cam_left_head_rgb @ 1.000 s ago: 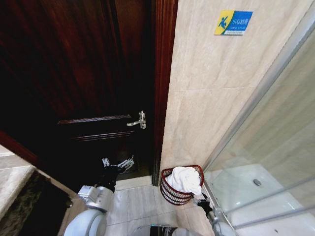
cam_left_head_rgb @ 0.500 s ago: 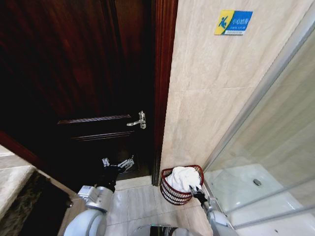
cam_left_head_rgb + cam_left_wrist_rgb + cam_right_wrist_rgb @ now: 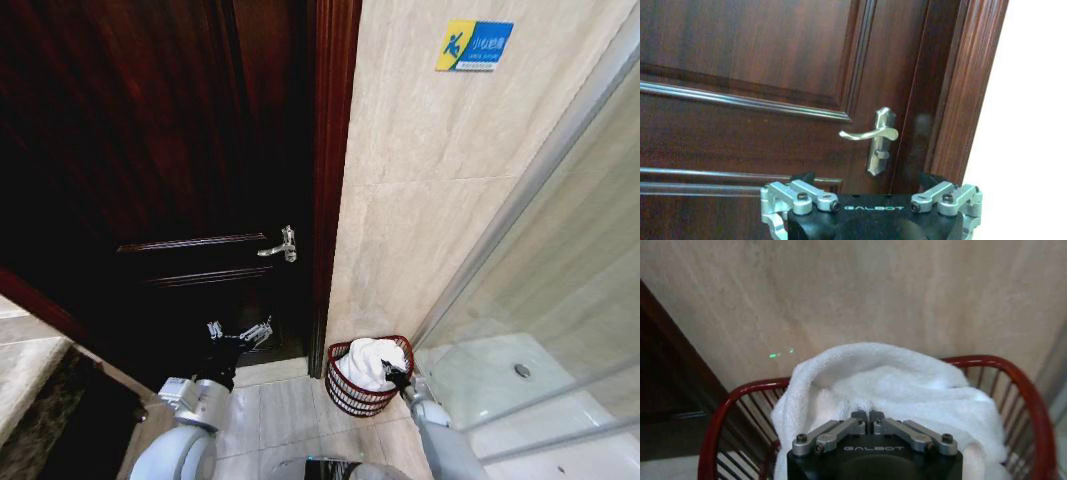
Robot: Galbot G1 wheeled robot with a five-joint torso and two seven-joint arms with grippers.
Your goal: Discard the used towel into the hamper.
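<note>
The right gripper sits low and right of centre in the head view, at the near rim of the hamper, its dark tip against the white towel. A second ago it hung further right, clear of the basket beside the shower glass; it has since moved level across until it meets the cloth. In the right wrist view the right gripper's two fingers are pressed together with no gap — closed, with the towel just beyond their tips, though whether any fold is pinched between them cannot be told. That view also shows the hamper's red wire rim curving round the heaped towel, and the beige tiled wall close behind.

The left gripper hangs at the lower left of centre, in front of the dark wooden door, in the same place as before. Its wrist view shows the left gripper with fingers spread wide, holding nothing, and the silver door handle above them — far larger than in the head view.
</note>
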